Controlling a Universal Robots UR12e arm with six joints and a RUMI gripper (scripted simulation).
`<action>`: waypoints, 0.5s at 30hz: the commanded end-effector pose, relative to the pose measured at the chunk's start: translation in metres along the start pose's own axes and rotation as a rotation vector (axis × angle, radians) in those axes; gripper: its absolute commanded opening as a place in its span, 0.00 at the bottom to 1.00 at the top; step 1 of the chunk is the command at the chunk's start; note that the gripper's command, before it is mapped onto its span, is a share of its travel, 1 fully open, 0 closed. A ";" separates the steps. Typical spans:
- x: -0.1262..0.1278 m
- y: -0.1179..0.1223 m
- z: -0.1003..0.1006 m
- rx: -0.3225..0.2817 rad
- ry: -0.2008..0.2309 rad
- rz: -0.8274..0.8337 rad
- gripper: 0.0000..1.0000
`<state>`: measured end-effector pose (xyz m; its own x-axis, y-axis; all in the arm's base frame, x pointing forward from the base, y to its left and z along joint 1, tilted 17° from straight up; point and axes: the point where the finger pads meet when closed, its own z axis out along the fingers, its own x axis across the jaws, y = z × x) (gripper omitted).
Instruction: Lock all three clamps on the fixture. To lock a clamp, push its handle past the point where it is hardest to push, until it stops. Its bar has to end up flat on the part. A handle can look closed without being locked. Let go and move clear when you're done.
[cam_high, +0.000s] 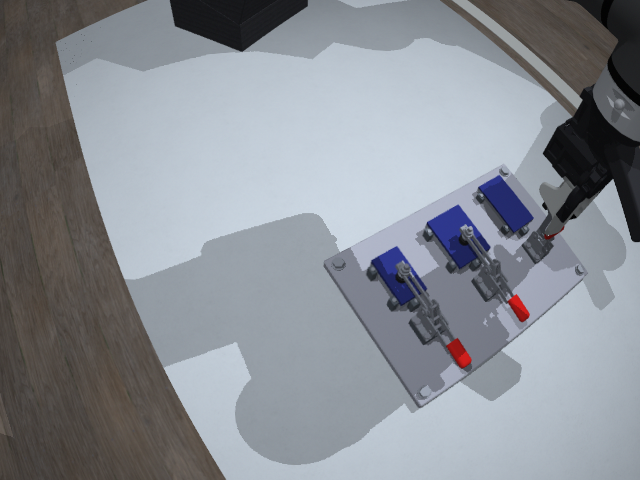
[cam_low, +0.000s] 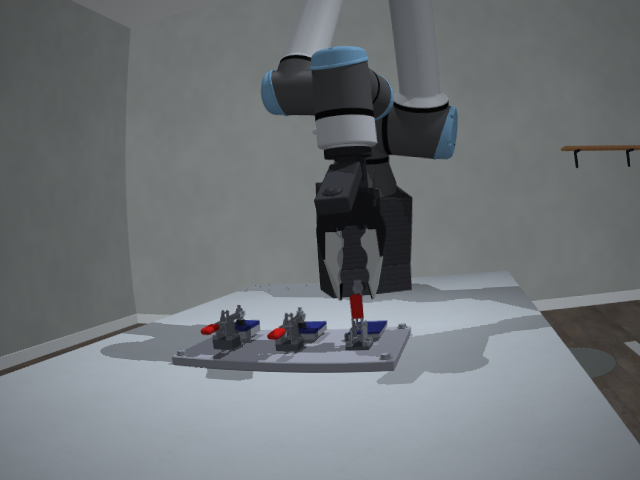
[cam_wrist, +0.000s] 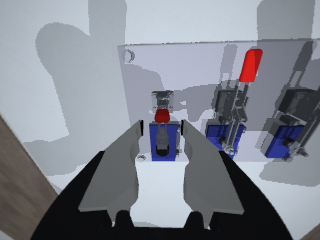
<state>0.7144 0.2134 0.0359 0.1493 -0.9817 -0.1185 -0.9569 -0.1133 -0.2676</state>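
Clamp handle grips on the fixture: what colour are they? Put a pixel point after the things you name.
Red on all three; the exterior view shows the grips (cam_low: 210, 329) (cam_low: 276, 333) (cam_low: 356, 306) best.

A pale table fills much of the top view; on it lie a grey plate (lower right) and, seemingly, a dark block, cut off at the upper edge.
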 end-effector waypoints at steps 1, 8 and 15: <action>-0.001 0.003 0.000 -0.002 0.000 0.000 0.28; -0.002 0.003 0.007 -0.003 0.000 0.000 0.28; -0.002 0.002 0.018 -0.002 0.000 -0.001 0.28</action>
<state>0.7155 0.2147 0.0292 0.1493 -0.9817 -0.1186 -0.9570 -0.1133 -0.2669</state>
